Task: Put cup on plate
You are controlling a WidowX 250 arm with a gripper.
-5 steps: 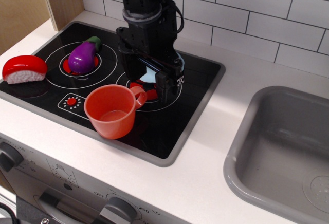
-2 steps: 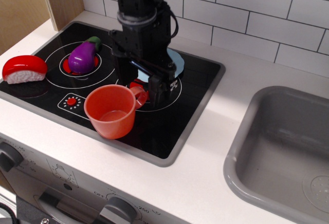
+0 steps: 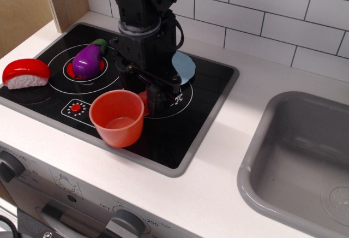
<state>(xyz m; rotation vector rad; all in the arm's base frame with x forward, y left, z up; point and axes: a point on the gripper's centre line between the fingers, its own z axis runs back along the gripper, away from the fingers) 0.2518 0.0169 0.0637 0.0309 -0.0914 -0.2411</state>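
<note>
Cup: the orange-red cup [image 3: 116,117] stands the right way up at the front of the black stove top [image 3: 204,93]. It is empty. Its little handle was showing a second ago; now the arm covers it.
Hand: the black gripper [image 3: 147,99] has slid left and down, and now sits right at the cup's far right side, where the handle was. I cannot tell how wide its fingers are, or whether they have hold of the handle, because the arm blocks that spot.
Plate: the light blue plate [image 3: 182,66] lies flat behind the arm, near the back of the stove top. More of it shows now than a second ago. Nothing is on it.
What changed: the hand moved over to the cup. The cup itself has not moved.
What that means: it looks like the grab is just starting. The lift and the carry back to the plate are not yet done.
Other toys: the purple eggplant [image 3: 89,59] sits on the back left ring, and the red-and-white sushi [image 3: 24,73] sits far left. Both are well apart from the cup.
</note>
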